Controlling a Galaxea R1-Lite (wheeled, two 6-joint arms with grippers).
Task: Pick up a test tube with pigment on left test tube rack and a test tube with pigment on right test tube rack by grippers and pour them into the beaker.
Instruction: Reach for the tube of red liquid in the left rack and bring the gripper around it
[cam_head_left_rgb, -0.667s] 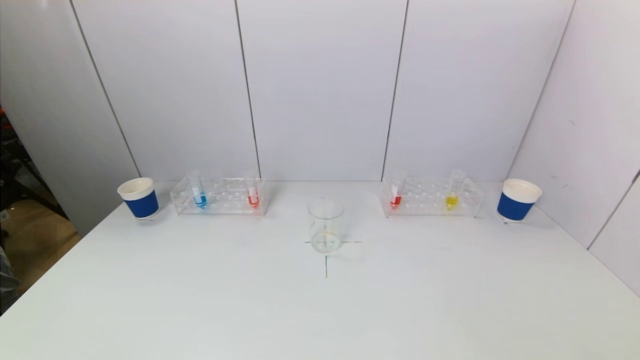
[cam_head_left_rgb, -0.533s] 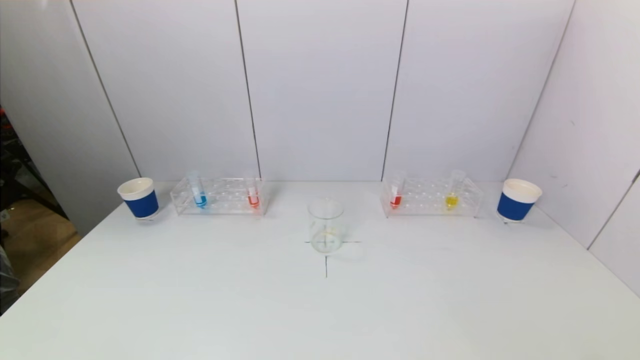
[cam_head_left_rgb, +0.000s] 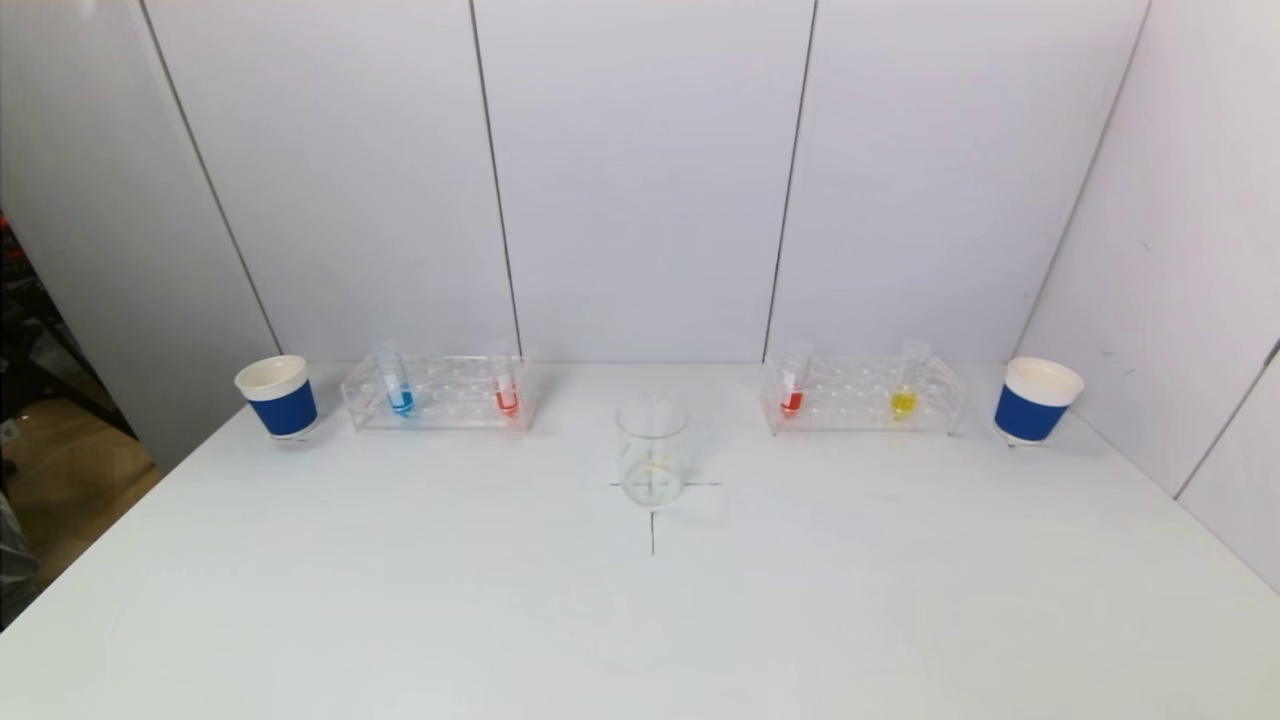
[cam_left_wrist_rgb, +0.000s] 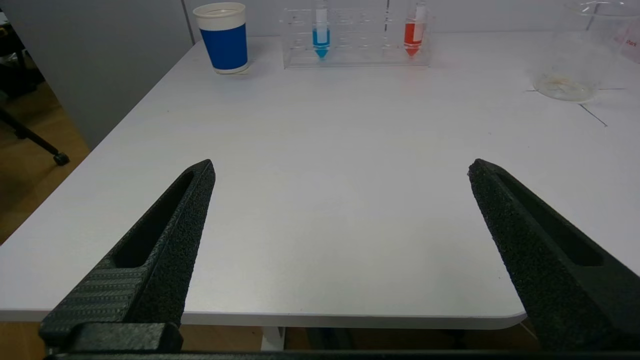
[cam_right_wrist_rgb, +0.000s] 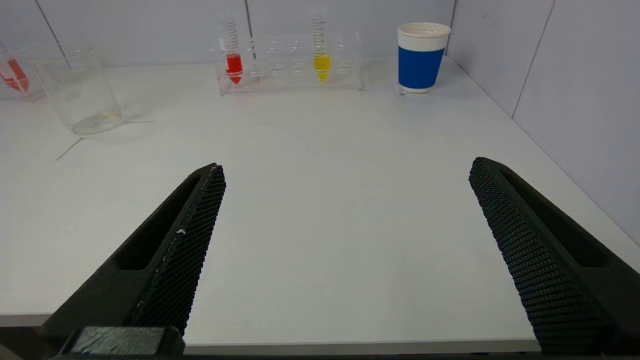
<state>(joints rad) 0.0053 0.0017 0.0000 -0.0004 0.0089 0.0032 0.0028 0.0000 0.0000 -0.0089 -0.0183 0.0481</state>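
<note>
A clear beaker (cam_head_left_rgb: 652, 451) stands mid-table on a cross mark. The left rack (cam_head_left_rgb: 437, 392) holds a blue-pigment tube (cam_head_left_rgb: 399, 380) and a red-pigment tube (cam_head_left_rgb: 507, 380). The right rack (cam_head_left_rgb: 862, 394) holds a red tube (cam_head_left_rgb: 793, 382) and a yellow tube (cam_head_left_rgb: 905, 381). Neither arm shows in the head view. My left gripper (cam_left_wrist_rgb: 341, 169) is open and empty over the table's near edge, far from its rack (cam_left_wrist_rgb: 356, 37). My right gripper (cam_right_wrist_rgb: 346, 167) is open and empty at the near edge, far from its rack (cam_right_wrist_rgb: 290, 62).
A blue paper cup (cam_head_left_rgb: 277, 396) stands left of the left rack and another (cam_head_left_rgb: 1036, 400) right of the right rack. White wall panels close the back and right side. The table's left edge drops to the floor.
</note>
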